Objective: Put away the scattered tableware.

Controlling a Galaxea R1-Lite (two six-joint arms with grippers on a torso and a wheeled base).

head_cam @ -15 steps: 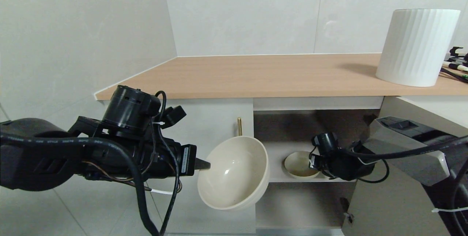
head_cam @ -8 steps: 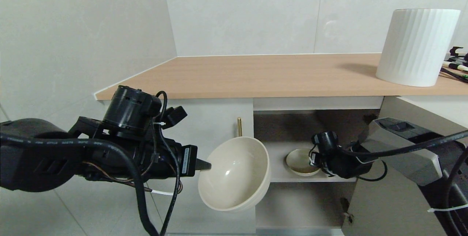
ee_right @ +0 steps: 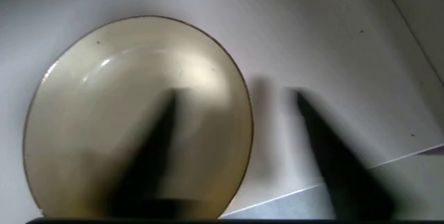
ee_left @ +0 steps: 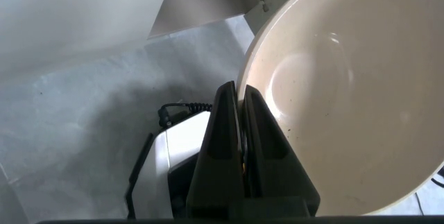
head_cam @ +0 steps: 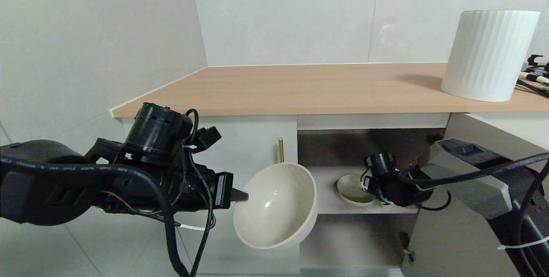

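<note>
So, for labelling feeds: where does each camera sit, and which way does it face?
Head view: on the head, facing forward-down at countertop and open cabinet; both arms show.
Left wrist view: on the left arm, looking along the left gripper, shut on the rim of the bowl.
Right wrist view: on the right arm, past the open right gripper onto the dish.
Head and left wrist views share the bowl.

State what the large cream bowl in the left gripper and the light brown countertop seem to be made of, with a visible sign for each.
The large cream bowl: probably glazed ceramic, possibly melamine; glossy, with a bright highlight inside. The light brown countertop: wood or wood-look laminate, matte; fine grain lines run along it.
</note>
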